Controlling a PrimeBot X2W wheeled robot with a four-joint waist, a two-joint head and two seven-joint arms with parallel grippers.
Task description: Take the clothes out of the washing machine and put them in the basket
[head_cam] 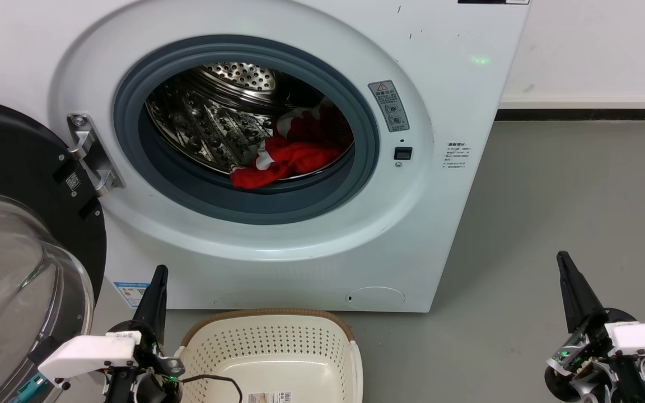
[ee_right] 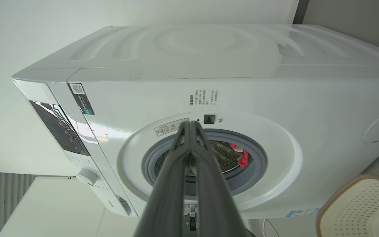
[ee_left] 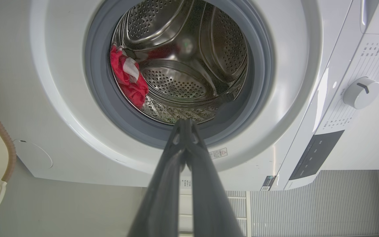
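The clothes (head_cam: 294,154) lie low in the drum (head_cam: 216,123) of the washing machine (head_cam: 457,84), its door (head_cam: 20,157) swung open. The basket (head_cam: 269,312) sits on the floor (head_cam: 552,212) just before it. The left hand (head_cam: 159,274) and right hand (head_cam: 563,260) are both closed, gripping nothing

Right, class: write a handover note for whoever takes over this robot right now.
The left gripper is shut and empty, low beside the basket. The right gripper is shut and empty, above the floor right of the washing machine.
The clothes lie in the drum; the door is open. The basket stands on the floor before the machine; its visible part holds no clothes.
Done: door open. Left: grasp the clothes, pull them out, drop them in the basket.
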